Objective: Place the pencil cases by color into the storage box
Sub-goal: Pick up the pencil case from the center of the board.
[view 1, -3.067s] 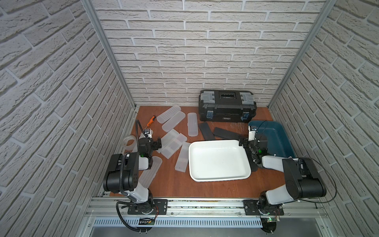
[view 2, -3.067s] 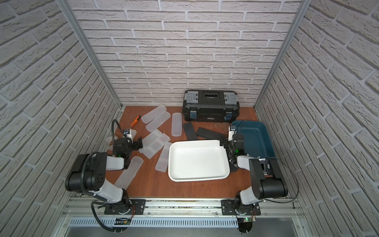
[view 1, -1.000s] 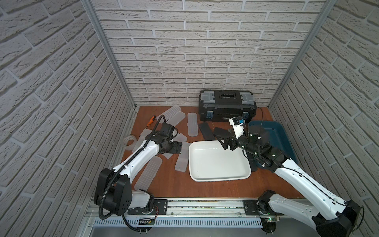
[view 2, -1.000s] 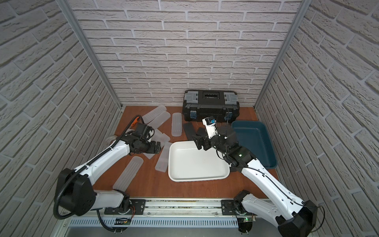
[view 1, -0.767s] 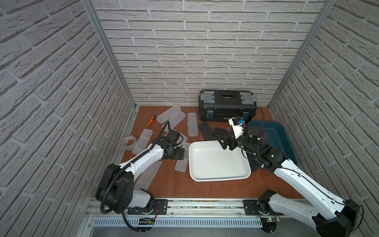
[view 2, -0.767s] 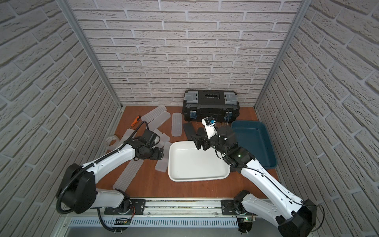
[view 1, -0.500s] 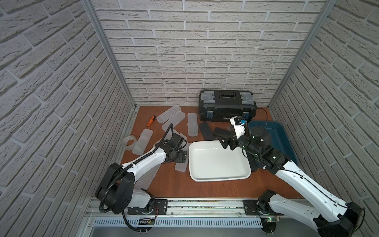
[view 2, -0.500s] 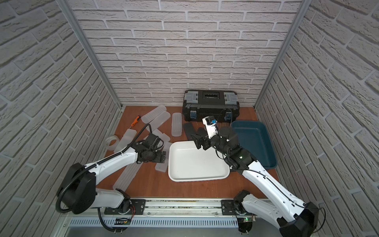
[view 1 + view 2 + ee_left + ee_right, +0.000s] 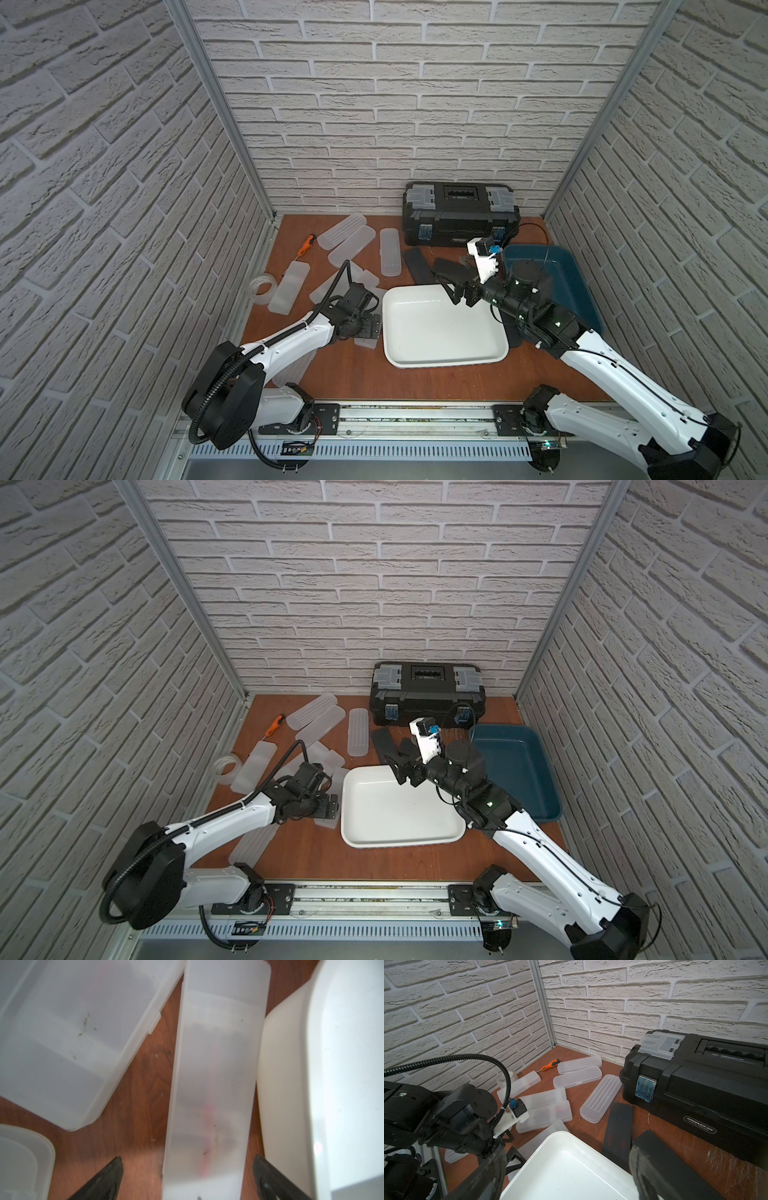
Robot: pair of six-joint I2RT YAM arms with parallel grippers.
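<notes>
Our left gripper (image 9: 187, 1172) hangs directly over one frosted pencil case (image 9: 214, 1084). The case lies flat on the table (image 9: 141, 1084) just beside the white tray (image 9: 342, 1084), along the tray's outer wall on our left side and nearly touching it. Its long axis runs straight ahead from the wrist, roughly parallel to that wall, so our jaws straddle it across its narrow width. One black fingertip stands over bare wood on the open side; the other stands in the thin gap between case and tray.

The jaws are spread wide and hold nothing, and in the wrist view neither finger touches the case. We judge that closing across the width is what comes next, and that the tray-side finger is the tight spot — it has little room.

Our right gripper (image 9: 459, 293) hovers above the far side of the white tray, jaws apart and empty, well away from this case. The black pencil cases (image 9: 415, 266) lie just beyond it, toward the toolbox (image 9: 459, 216) — so the left arm is plainly the nearer one here. The white tray is empty, and what shows of the blue tray (image 9: 582, 282) is too.
</notes>
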